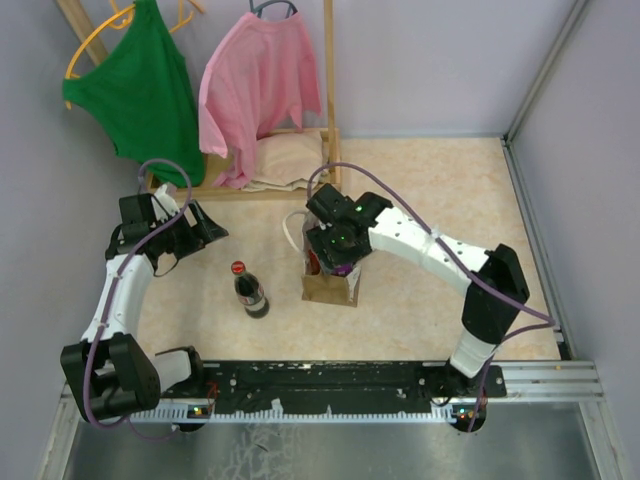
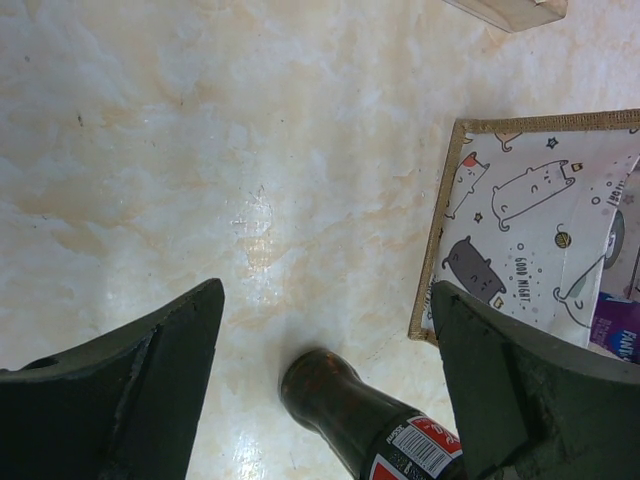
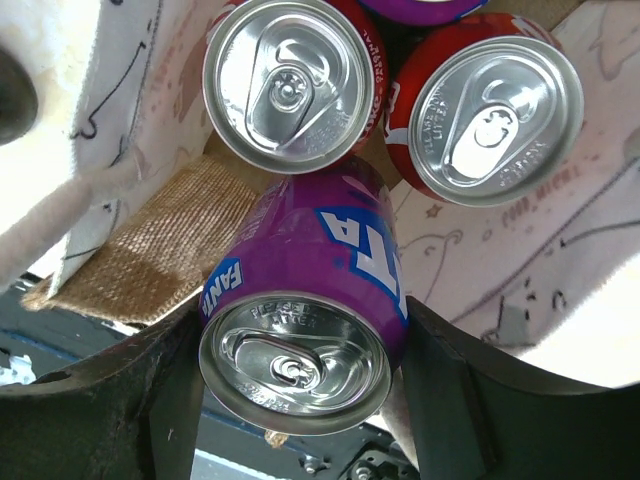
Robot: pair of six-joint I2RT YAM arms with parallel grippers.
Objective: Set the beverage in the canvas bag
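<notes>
Wrist views show right end effector (image 3: 290, 385) gripping purple can (image 3: 310, 265), left end effector (image 2: 328, 305) wide.

I am seeing the purple can (image 3: 300, 290) wearing blue-and-white lettering, two red cans (image 3: 290, 85) showing silver tops, the canvas bag (image 2: 530, 200) showing tan weave outside and white cat-printed lining inside, a dark bottle (image 1: 250, 295) wearing a red cap, and the table (image 1: 430, 190) showing cream marbling.

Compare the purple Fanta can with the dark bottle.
The purple Fanta can is held by the right gripper at the canvas bag's mouth; the dark bottle stands on the table. The can is squat with a pull-tab; the bottle has a narrow neck and red cap. Both are sealed drinks.
</notes>
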